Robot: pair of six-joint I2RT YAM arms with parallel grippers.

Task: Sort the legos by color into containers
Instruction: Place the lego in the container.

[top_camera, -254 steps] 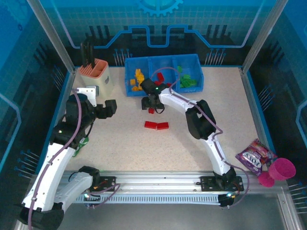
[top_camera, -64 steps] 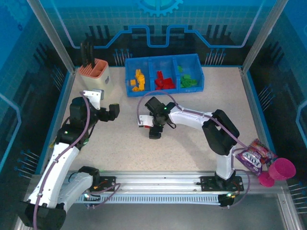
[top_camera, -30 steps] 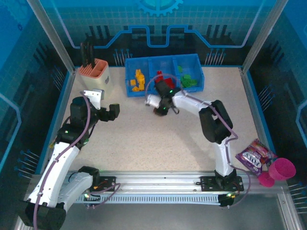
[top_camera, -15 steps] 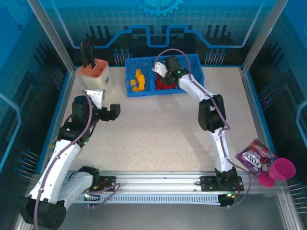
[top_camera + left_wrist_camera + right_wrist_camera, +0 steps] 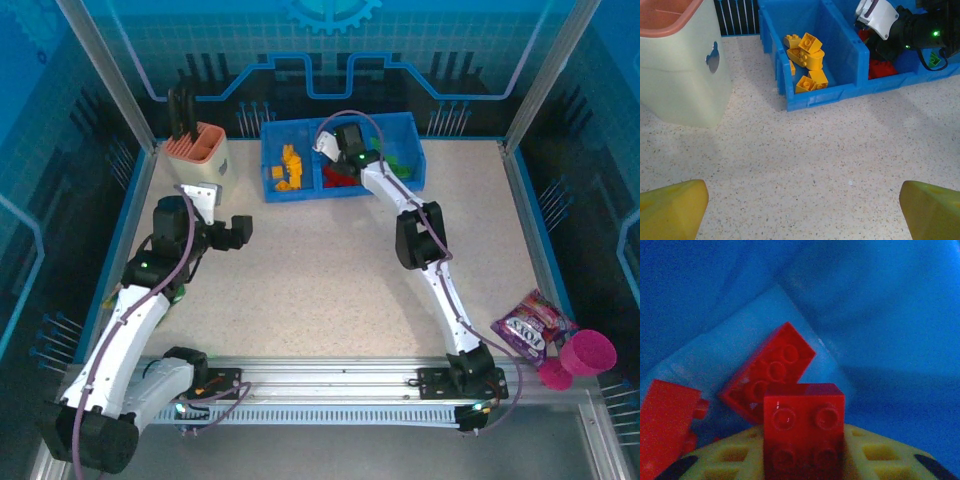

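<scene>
Red lego (image 5: 804, 425) upright, studs camera-ward

Glossy red plastic legos (image 5: 804, 420), smooth blue plastic containers (image 5: 812, 95), matt speckled table (image 5: 815, 160), smooth cream plastic holder (image 5: 680, 80)

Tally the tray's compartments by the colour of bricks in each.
With yellow bricks: 1
With red bricks: 1
With green bricks: 1
Total: 3 compartments in the tray
</scene>
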